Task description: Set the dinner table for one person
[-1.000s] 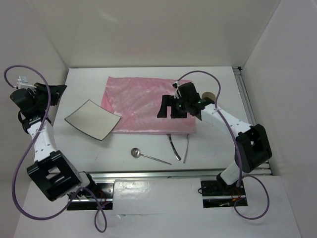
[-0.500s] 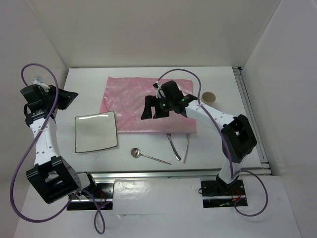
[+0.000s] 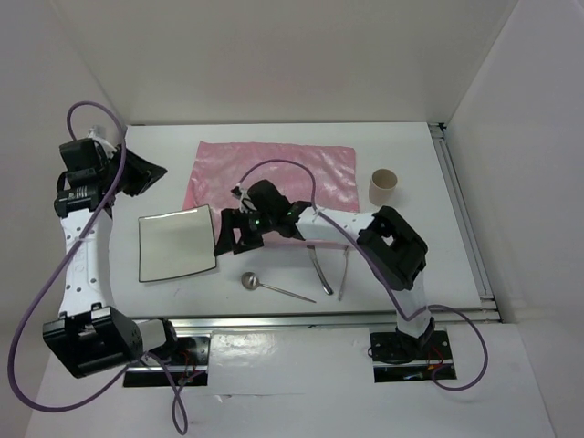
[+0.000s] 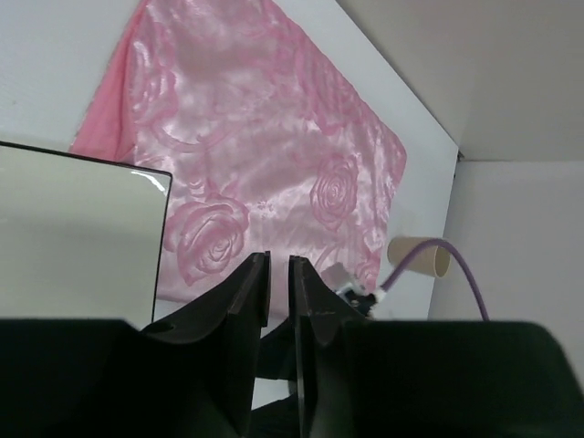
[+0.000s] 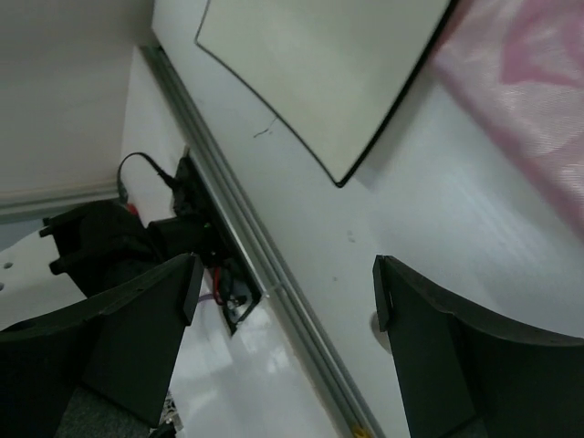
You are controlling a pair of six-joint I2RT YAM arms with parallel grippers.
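Note:
The white dinner table carries a pink rose-patterned mat at the back. A square white plate with a dark rim lies flat to the mat's front left. My right gripper hovers just off the plate's right edge, open wide with nothing between its fingers; in its wrist view the plate lies ahead. My left gripper hangs above the table's left side, behind the plate. Its jaws stand a narrow gap apart and hold nothing.
A spoon lies near the front edge. Two more pieces of cutlery rest below the mat's front right. A tan paper cup stands right of the mat. Metal rails run along the front, and white walls enclose the table.
My right arm has swept left across the mat to the plate's right edge. The plate, tilted a second ago, now lies flat. My left gripper has shifted right and its jaws have parted slightly.

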